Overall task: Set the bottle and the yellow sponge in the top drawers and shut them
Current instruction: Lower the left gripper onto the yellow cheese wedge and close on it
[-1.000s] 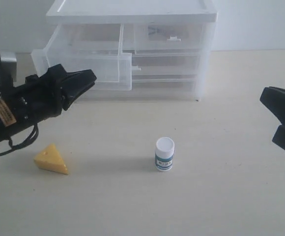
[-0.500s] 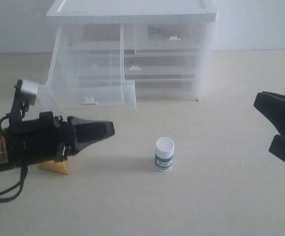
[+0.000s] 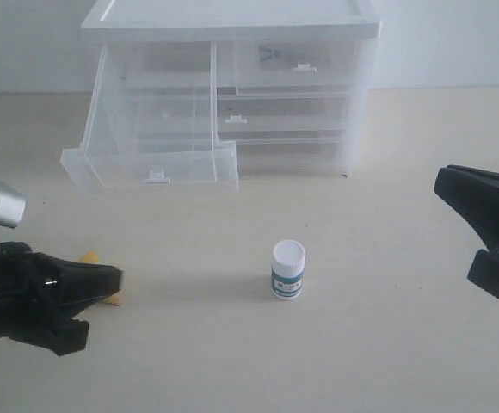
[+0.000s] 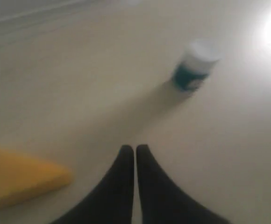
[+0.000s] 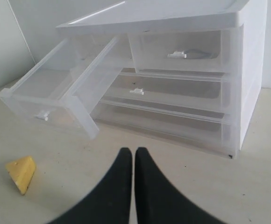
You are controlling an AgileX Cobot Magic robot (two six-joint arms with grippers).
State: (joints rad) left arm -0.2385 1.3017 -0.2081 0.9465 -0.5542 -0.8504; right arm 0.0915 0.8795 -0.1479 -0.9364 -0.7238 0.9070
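Note:
The bottle point(image 3: 288, 269) stands upright mid-table, white cap up; in the left wrist view the bottle point(image 4: 194, 66) is blurred and well ahead of the fingertips. The yellow sponge point(image 3: 101, 298) is mostly hidden behind my left gripper point(image 3: 116, 277), which is shut and empty just beside it; the sponge point(image 4: 21, 177) lies to one side of that gripper point(image 4: 135, 148). The left top drawer point(image 3: 155, 153) is pulled far out and tilted down; the right top drawer point(image 3: 294, 66) is closed. My right gripper point(image 3: 443, 182) hovers shut at the right, its tips point(image 5: 134, 150) pointing at the cabinet.
The white-topped cabinet point(image 3: 232, 19) stands at the back centre, with full-width translucent drawers point(image 3: 288, 120) below the top pair. In the right wrist view the open drawer point(image 5: 51, 100) and the sponge point(image 5: 21, 173) show to one side.
My left arm has drawn back from the pulled-out left top drawer and dropped low toward the sponge, covering most of it. The right gripper has crept slightly leftward.

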